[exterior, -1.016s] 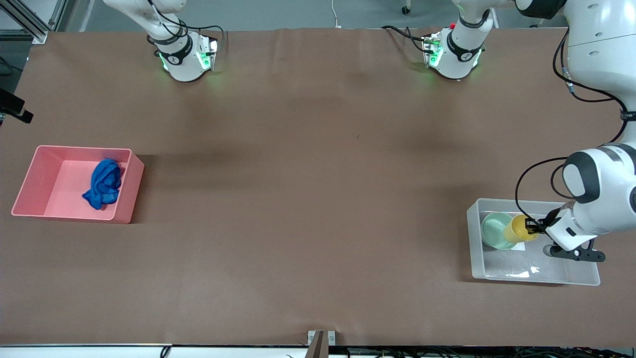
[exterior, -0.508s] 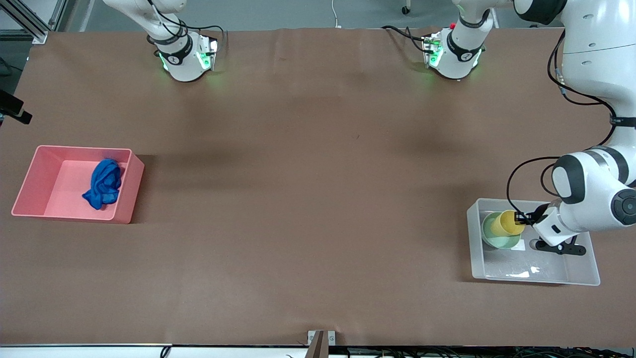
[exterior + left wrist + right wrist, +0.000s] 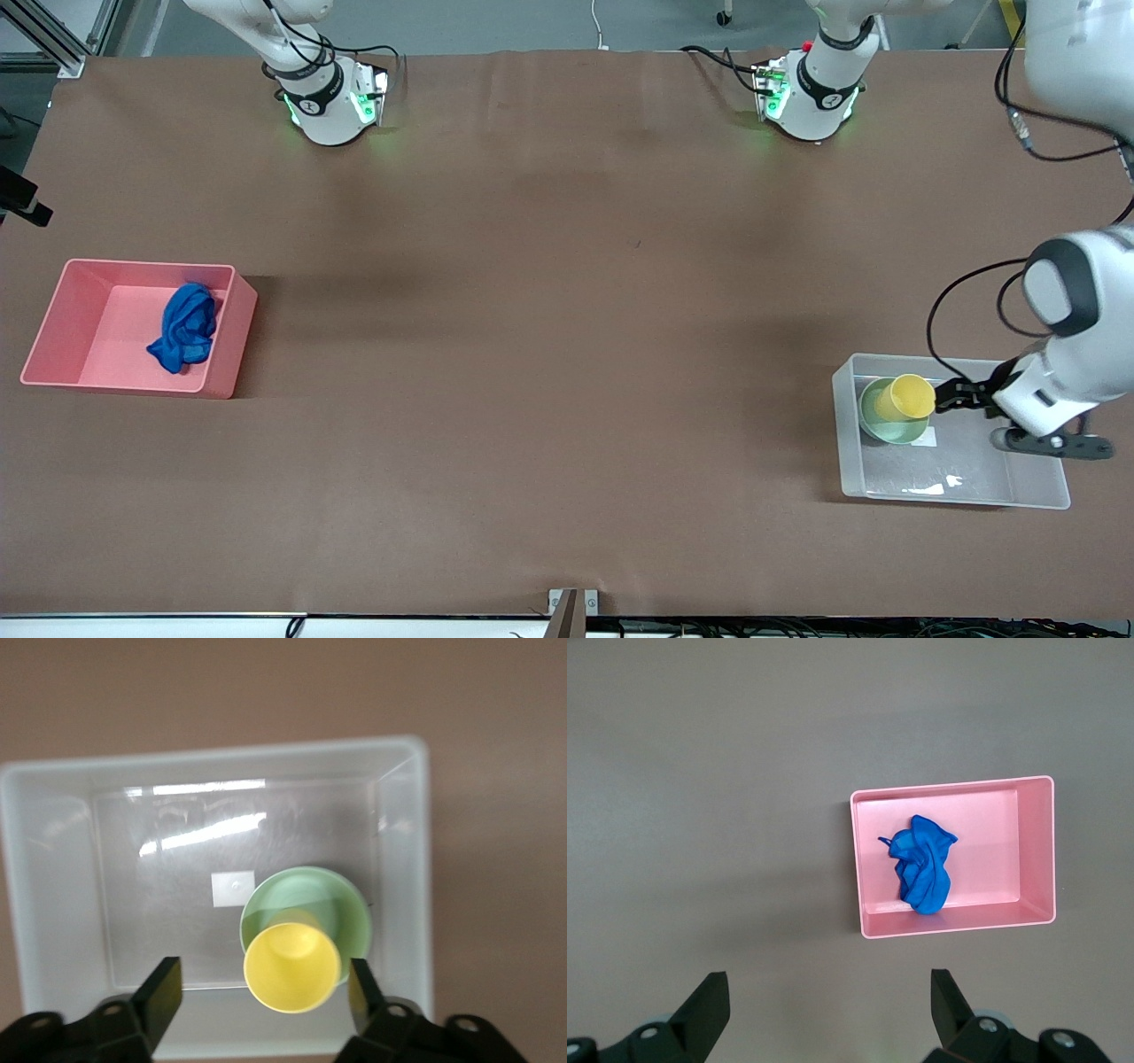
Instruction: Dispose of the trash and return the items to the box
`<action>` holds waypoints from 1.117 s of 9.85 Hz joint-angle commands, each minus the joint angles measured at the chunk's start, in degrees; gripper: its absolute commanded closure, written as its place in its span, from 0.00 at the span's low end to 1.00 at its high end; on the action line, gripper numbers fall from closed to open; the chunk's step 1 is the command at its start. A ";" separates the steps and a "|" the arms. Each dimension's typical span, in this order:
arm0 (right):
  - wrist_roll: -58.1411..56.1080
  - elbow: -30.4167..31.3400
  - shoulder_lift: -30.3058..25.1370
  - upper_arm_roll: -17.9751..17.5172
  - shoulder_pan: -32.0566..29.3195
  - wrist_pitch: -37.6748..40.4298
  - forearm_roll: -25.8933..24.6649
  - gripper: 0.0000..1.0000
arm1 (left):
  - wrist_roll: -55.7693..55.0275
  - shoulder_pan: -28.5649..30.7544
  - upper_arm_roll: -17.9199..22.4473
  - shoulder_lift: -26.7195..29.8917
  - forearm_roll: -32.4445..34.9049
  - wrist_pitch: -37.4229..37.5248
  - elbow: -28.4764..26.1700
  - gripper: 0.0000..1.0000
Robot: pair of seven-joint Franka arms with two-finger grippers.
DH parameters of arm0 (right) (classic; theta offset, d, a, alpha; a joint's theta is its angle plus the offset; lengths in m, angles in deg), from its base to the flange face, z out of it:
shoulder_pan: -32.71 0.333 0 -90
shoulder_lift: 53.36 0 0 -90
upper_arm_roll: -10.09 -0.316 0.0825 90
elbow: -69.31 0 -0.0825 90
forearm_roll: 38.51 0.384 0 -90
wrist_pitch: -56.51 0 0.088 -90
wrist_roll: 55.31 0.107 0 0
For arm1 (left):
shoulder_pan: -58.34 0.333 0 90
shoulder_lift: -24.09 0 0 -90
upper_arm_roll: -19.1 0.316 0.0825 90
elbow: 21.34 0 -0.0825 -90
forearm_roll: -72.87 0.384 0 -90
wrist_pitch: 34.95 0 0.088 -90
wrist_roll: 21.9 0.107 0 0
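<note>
The clear box (image 3: 849, 461) stands at the left arm's end of the table. In it the mint-green bowl (image 3: 889, 427) holds the yellow cup (image 3: 905, 396), which leans in it; both show in the left wrist view, bowl (image 3: 310, 895) and cup (image 3: 292, 967). My left gripper (image 3: 951, 395) hangs open over the box beside the cup, its fingers (image 3: 161, 988) clear of it. The blue rag (image 3: 184, 326) lies in the pink bin (image 3: 53, 328). My right gripper (image 3: 830, 992) is open and empty, high over the table beside the pink bin (image 3: 957, 926) with the rag (image 3: 921, 870).
The box has a white label (image 3: 234, 888) on its bottom next to the bowl. The arm bases (image 3: 328, 102) stand along the table's edge farthest from the front camera. Brown table (image 3: 567, 354) lies between the bin and the box.
My left gripper carried the yellow cup over the bowl, let it go there, and drew back toward the left arm's end of the box. The right arm has not moved.
</note>
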 commanded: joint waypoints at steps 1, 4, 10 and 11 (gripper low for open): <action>-0.26 -0.48 0.14 -0.16 -0.12 0.40 -0.04 0.00 | -4.27 -0.07 -1.19 11.57 0.43 3.23 -7.88 0.00; -0.26 -0.48 0.14 -0.17 -0.12 0.49 -0.04 0.00 | -9.12 0.37 -5.31 25.83 4.11 4.72 -16.68 0.00; -0.26 -0.48 0.14 -0.17 -0.29 1.11 -0.04 0.00 | -10.27 0.81 -7.35 22.20 4.91 31.23 6.73 0.00; -0.78 -0.48 0.14 -0.17 -0.29 1.11 -0.04 0.00 | -10.35 0.81 -7.43 21.13 4.91 33.28 8.51 0.00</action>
